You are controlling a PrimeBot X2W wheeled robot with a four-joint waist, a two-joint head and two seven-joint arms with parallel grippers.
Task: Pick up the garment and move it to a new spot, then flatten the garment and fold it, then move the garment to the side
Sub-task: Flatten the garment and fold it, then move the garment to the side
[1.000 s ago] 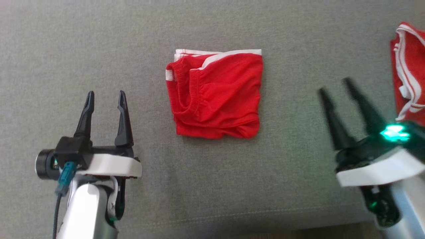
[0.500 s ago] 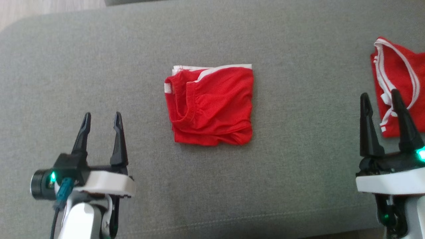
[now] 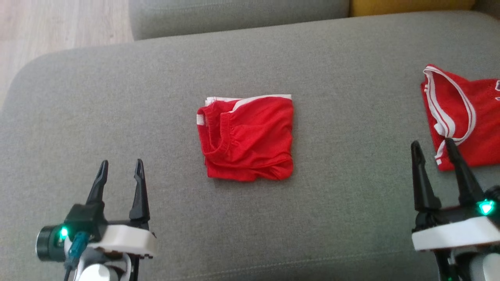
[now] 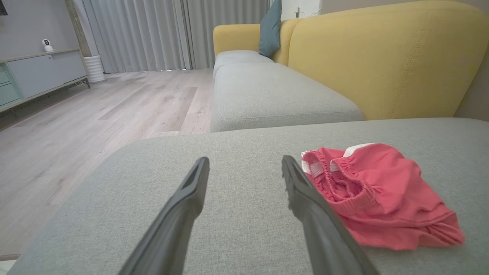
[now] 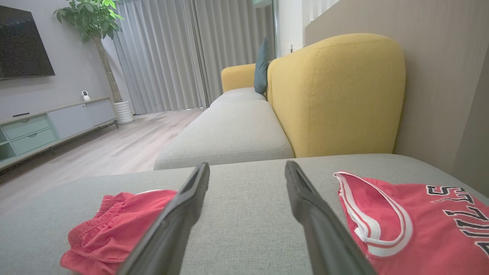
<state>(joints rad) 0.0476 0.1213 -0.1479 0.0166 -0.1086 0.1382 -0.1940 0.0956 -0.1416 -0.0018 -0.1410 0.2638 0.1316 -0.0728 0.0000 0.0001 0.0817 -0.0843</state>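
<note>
- Since the earlier frame the head view has been raised and the right gripper (image 3: 432, 142) straightened; the folded red garment (image 3: 246, 138) is left at the middle of the grey cushion (image 3: 117, 97).
- The left gripper (image 3: 121, 162) and right gripper are held wide open, empty, near the front edge.
- A red jersey (image 3: 461, 117) lies at the right edge.
- Folding is judged done; the sideways move remains.

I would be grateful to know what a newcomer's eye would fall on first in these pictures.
The folded red shorts stand out first, lying alone in the middle of the grey sofa cushion. Next comes the red jersey with white trim, at the cushion's right edge. The left tool and right tool hover open and empty at the lower corners of the head view.
</note>
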